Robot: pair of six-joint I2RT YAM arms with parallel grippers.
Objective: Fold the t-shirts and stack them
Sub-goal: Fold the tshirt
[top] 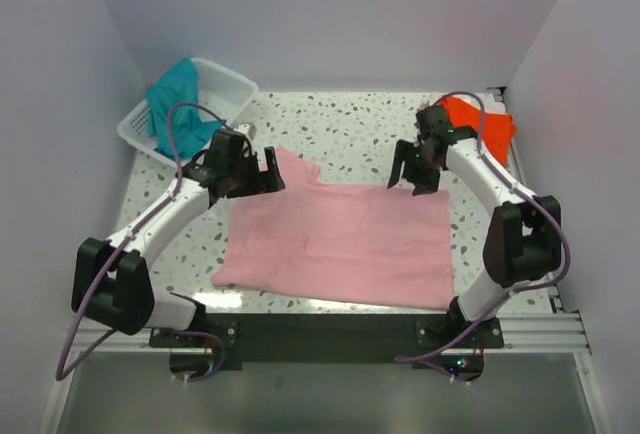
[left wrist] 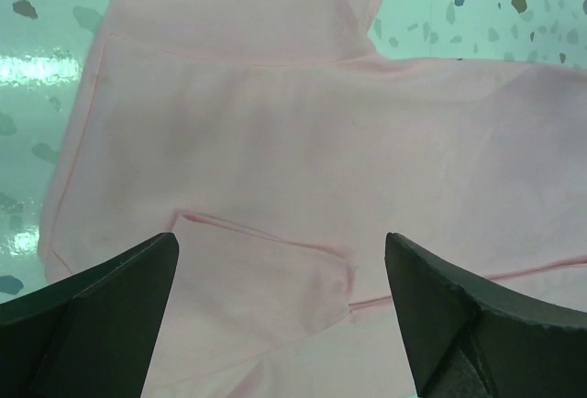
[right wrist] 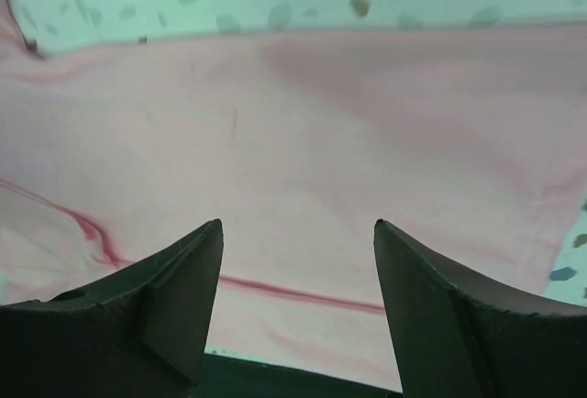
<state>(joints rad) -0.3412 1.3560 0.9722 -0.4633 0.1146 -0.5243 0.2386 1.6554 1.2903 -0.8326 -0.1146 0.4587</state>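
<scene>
A light pink t-shirt [top: 340, 239] lies spread flat across the middle of the table. My left gripper [top: 266, 171] hovers over its far left sleeve, jaws wide open and empty. In the left wrist view [left wrist: 280, 242] a folded sleeve flap [left wrist: 266, 274] lies between the fingers. My right gripper [top: 414, 176] hangs above the shirt's far right corner, open with nothing in it. The right wrist view [right wrist: 298, 226] shows pink cloth [right wrist: 321, 114] and a hem seam below. A bright orange t-shirt [top: 482, 119] is bunched at the back right. A teal t-shirt [top: 178, 92] drapes over the basket.
A white plastic lattice basket [top: 228, 82] stands at the back left corner. White walls close in the table on the left, right and back. Speckled tabletop [top: 350, 129] shows behind the pink shirt, and the black base rail [top: 320, 329] runs along the near edge.
</scene>
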